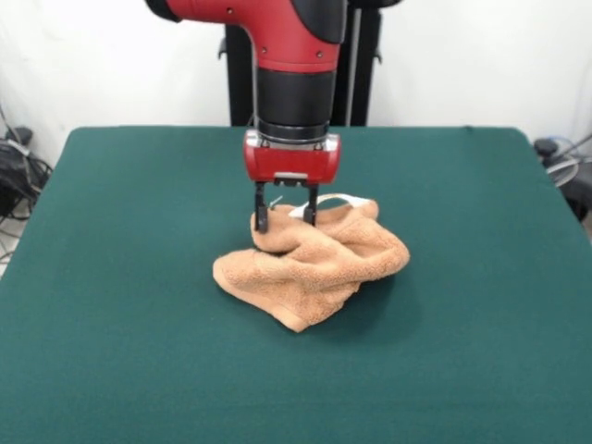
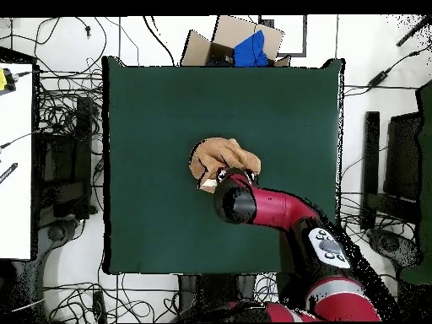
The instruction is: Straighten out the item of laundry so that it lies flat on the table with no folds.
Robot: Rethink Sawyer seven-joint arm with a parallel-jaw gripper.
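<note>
The towel (image 1: 312,264) is seen crumpled in a heap near the middle of the table (image 1: 111,277). At the heap's left upper part, seen from the front, the gripper (image 1: 286,218) is lowered onto it, its two black fingers (image 1: 262,218) held moderately apart with a raised fold of cloth between their tips. A white tag (image 1: 347,198) shows to the right of the fingers. Beyond the table's far edge in the overhead view, a cardboard box (image 2: 236,40) with blue cloth is seen.

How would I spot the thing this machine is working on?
Find the big dark green table. Near its middle, right under the red arm's claw, lies a crumpled orange-tan towel. It is the only thing lying on the green top, bunched in soft folds.
</note>
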